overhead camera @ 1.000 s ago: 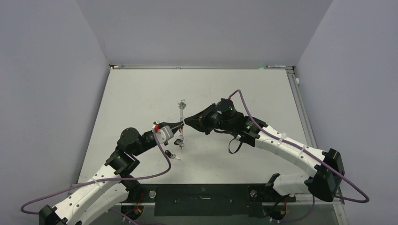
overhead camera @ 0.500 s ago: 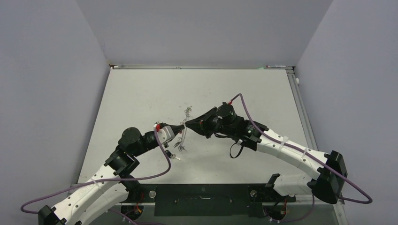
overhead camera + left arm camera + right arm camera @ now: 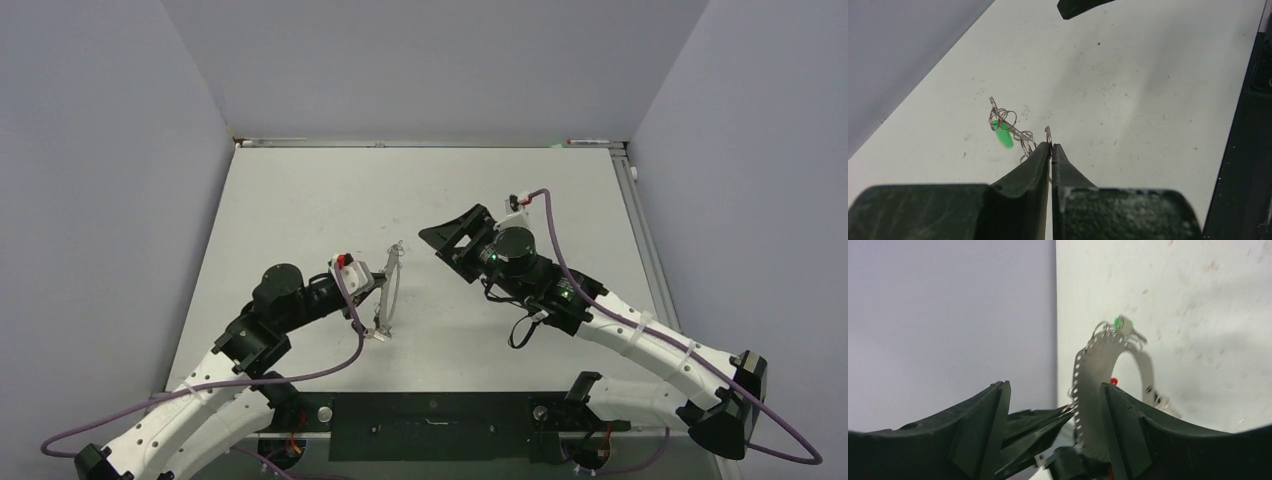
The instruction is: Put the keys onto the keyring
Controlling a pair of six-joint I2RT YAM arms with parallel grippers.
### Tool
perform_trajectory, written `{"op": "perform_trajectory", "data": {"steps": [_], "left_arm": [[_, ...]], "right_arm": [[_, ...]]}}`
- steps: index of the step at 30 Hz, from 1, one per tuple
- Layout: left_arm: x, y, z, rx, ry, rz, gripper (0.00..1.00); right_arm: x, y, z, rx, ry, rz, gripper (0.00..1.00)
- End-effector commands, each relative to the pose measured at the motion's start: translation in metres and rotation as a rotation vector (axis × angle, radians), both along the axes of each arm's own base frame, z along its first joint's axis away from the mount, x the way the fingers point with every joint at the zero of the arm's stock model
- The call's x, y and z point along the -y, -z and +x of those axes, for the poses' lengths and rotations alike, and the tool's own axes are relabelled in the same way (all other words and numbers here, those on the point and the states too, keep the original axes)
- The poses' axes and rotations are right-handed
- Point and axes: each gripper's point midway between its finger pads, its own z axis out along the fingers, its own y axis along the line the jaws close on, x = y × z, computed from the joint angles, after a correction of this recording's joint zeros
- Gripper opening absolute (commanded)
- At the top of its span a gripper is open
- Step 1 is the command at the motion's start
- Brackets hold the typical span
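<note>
My left gripper [image 3: 377,284] [image 3: 1050,148] is shut on the thin grey keyring [image 3: 393,272] [image 3: 1048,133], holding it on edge above the table. From the ring dangle small split rings and a green tag [image 3: 1005,138] [image 3: 1121,322]; a small key [image 3: 379,334] lies on the table below the ring. My right gripper [image 3: 448,238] [image 3: 1055,387] is open and empty, a short way to the right of the ring and apart from it. In the right wrist view the keyring [image 3: 1093,370] is a blurred arc beyond the jaws, with the left gripper's fingers [image 3: 1043,422] pinching it.
The white table [image 3: 300,200] is bounded by grey walls on three sides, with a metal rail [image 3: 630,190] along its right edge. A black base bar [image 3: 430,425] runs across the near edge between the arm mounts.
My right gripper has opened, let go of the ring and drawn back to the right. The left gripper keeps its hold, and the ring has tilted and shifted slightly left.
</note>
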Motion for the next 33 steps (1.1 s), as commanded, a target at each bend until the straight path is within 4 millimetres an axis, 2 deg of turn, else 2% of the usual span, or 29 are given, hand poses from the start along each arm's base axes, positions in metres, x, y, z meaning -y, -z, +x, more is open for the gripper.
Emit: {"op": "perform_trajectory", "data": {"steps": [1, 4, 8, 12, 15, 18, 20, 23, 33], "left_arm": [[-0.004, -0.038, -0.005, -0.026, -0.023, -0.027, 0.00], [-0.008, -0.036, -0.011, -0.101, -0.033, 0.000, 0.00], [-0.009, -0.039, -0.027, -0.210, -0.013, -0.007, 0.00], [-0.011, -0.041, -0.042, -0.309, 0.003, -0.002, 0.00], [-0.014, -0.041, -0.050, -0.369, 0.007, 0.018, 0.00], [-0.014, -0.045, -0.060, -0.417, 0.036, 0.036, 0.00], [-0.013, -0.046, -0.066, -0.455, 0.059, 0.057, 0.00], [-0.010, -0.046, -0.071, -0.490, 0.082, 0.077, 0.00], [-0.002, -0.045, -0.082, -0.504, 0.155, 0.088, 0.00]], "right_arm": [[0.027, -0.033, 0.023, 0.520, -0.019, -0.332, 0.66], [0.034, -0.037, 0.017, 0.761, -0.123, -0.511, 0.66], [0.019, -0.032, -0.008, 1.038, -0.355, -0.601, 0.66], [-0.011, -0.013, -0.060, 1.257, -0.722, -0.520, 0.60], [-0.019, -0.009, -0.093, 1.395, -0.889, -0.413, 0.59], [-0.024, -0.008, -0.114, 1.483, -0.996, -0.327, 0.55], [-0.027, -0.009, -0.121, 1.518, -1.034, -0.285, 0.51], [-0.034, -0.014, -0.126, 1.546, -1.065, -0.228, 0.49], [-0.055, -0.012, -0.124, 1.559, -1.141, -0.163, 0.40]]}}
